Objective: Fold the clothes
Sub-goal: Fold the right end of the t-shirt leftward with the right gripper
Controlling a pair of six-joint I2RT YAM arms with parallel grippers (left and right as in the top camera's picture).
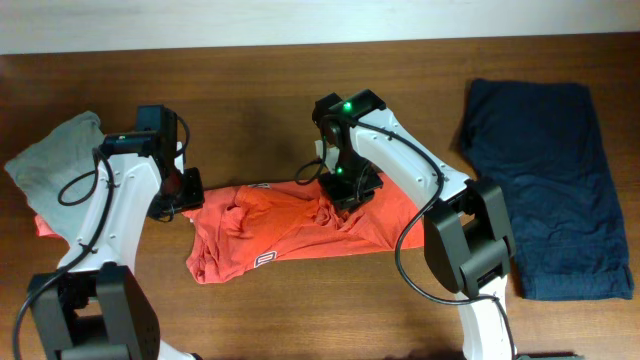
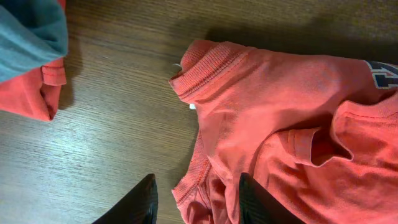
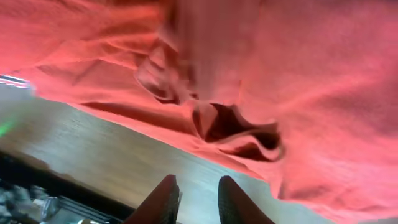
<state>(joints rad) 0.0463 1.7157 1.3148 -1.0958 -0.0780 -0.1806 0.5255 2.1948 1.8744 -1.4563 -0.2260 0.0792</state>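
Observation:
The red-orange T-shirt [image 1: 290, 230] lies crumpled at the table's middle, with a bit of its lettering [image 1: 265, 258] showing near the front edge. A navy garment [image 1: 545, 185] lies spread out at the right. My left gripper [image 1: 188, 190] hangs at the shirt's left end. In the left wrist view this gripper [image 2: 196, 196] is open, and the shirt's ribbed edge [image 2: 205, 171] lies well below the jaws. My right gripper [image 1: 352, 190] is over the shirt's upper right part. Seen from the right wrist, the gripper [image 3: 199, 193] stands slightly open above the T-shirt [image 3: 311, 74], holding nothing.
A light-grey shirt [image 1: 50, 160] lies at the far left on a folded orange-red shirt [image 1: 45, 225]; both show in the left wrist view, the grey shirt [image 2: 31, 31] above the orange-red one [image 2: 28, 93]. Bare wood separates them from the T-shirt.

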